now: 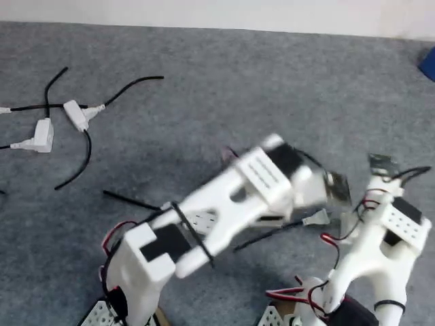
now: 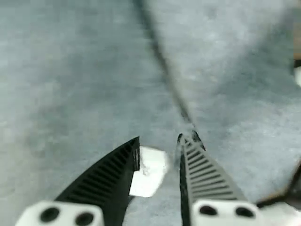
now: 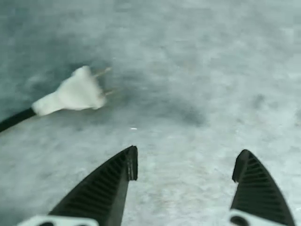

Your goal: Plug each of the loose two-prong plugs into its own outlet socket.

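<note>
Step in hand, by my judgement: lower the right gripper (image 3: 188, 150), open and empty, over the loose plug (image 3: 75, 92) lying on the grey mat (image 1: 224, 102) right of centre in the lower part of the high view. Close on its white body, clear of prongs and cord. A white connector body (image 2: 148, 172) sits at the left gripper (image 2: 159, 139); whether it is clamped I cannot tell. Count: two arms, one loose plug, two socket blocks (image 1: 76, 114) at upper left.

White arms (image 1: 224, 200), black ribbed claw fingers (image 2: 110, 174) (red-black wiring (image 1: 114, 234))
</note>
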Available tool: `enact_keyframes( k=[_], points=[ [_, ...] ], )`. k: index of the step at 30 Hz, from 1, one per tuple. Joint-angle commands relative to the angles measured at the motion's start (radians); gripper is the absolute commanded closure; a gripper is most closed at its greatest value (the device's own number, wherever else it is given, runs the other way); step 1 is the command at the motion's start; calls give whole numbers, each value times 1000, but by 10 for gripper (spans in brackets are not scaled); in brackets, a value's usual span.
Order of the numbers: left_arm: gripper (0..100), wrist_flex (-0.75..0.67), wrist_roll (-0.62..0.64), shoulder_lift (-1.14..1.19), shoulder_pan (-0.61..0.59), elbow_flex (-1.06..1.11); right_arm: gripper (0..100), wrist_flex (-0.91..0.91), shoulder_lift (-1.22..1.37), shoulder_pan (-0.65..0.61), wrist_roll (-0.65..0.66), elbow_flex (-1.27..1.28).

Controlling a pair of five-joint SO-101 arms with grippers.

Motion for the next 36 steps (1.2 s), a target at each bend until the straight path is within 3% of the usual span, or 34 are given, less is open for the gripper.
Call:
enact_keyframes(
  k=[1,6,11,14,18,22,26,32,36],
  points=[
    [857,5,20,-48,-206,-176,677,64,-25,-148,6,-10],
    [857,-60,281,-47,-555,-285,677,209,-21,-380,-244,-134],
    [857,-54,288,-47,-740,-277,677,328,-13,-605,-683,-219],
    [857,-40,287,-47,-822,-248,677,289,-12,-653,-954,-200],
    [857,-48,259,-47,-940,-217,677,205,-15,-654,-1013,-156],
    [857,-77,91,-47,-1015,-214,677,162,-15,-648,-1017,-81],
    [857,-87,81,-45,-1046,-211,677,77,-24,-642,-1023,8],
    [857,-87,81,-45,-1055,-211,674,-22,-25,-561,-1347,70],
    [857,-87,81,-45,-1055,-211,674,-62,-25,-489,-1473,73]
  ],
)
